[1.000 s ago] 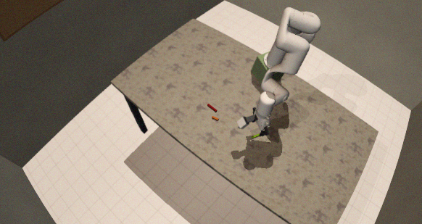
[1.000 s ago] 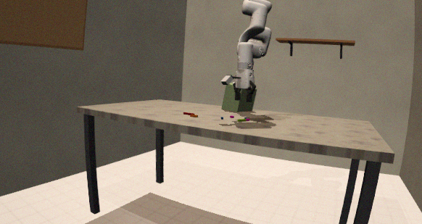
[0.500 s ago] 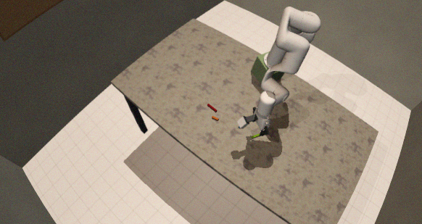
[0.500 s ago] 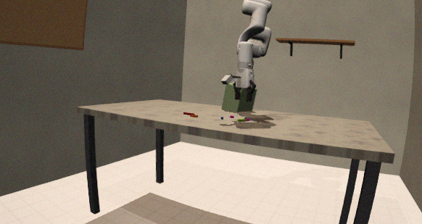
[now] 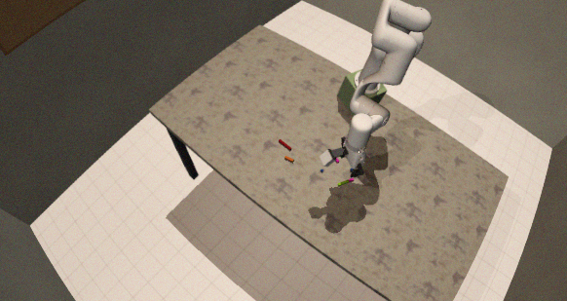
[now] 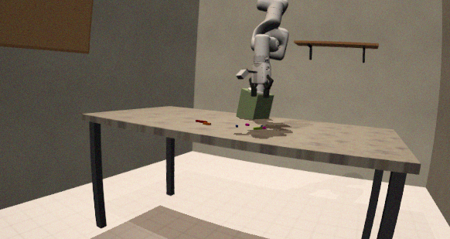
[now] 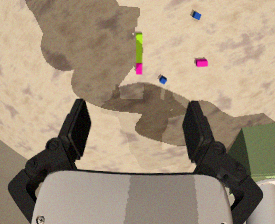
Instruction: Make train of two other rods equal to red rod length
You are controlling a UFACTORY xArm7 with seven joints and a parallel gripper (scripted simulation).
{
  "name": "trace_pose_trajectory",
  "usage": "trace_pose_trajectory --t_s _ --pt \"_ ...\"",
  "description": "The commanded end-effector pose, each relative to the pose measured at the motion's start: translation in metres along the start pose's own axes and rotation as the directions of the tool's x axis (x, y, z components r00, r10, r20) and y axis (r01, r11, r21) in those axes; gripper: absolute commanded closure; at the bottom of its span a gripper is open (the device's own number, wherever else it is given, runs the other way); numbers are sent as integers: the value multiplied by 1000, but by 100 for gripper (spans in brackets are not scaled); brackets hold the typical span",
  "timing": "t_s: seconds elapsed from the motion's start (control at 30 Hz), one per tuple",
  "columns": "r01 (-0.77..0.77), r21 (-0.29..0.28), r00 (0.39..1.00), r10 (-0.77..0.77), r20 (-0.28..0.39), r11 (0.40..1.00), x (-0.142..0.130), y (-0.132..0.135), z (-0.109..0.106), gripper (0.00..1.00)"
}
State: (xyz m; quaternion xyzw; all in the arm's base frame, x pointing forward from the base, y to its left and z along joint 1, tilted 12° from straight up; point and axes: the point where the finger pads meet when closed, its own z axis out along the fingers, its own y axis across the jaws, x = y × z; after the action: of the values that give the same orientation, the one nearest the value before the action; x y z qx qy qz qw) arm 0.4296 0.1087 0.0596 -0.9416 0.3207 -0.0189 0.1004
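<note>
The gripper hangs high, fingers wide apart and empty, because the lime rod and magenta rod already lie end to end

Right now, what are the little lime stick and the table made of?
The lime stick looks like smooth painted plastic or wood: plain bright colour, no grain. The table top looks like mottled stone or worn laminate, with matte blotches; its legs look like dark metal.

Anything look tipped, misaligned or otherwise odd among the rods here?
Nothing stands out. The lime rod and a magenta rod lie end to end in one line. The other rods lie flat and apart from them. The claw hangs open above, holding nothing.
</note>
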Motion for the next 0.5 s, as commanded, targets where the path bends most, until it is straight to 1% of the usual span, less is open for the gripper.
trace_pose_trajectory --t_s 0.0,0.17,0.47 --pt "0 -1 1000 0 -3 1000 0 -1 -25 0" --pt "0 -1 1000 0 -3 1000 0 -1 -36 0" --pt "0 -1 1000 0 -3 1000 0 -1 -37 0"
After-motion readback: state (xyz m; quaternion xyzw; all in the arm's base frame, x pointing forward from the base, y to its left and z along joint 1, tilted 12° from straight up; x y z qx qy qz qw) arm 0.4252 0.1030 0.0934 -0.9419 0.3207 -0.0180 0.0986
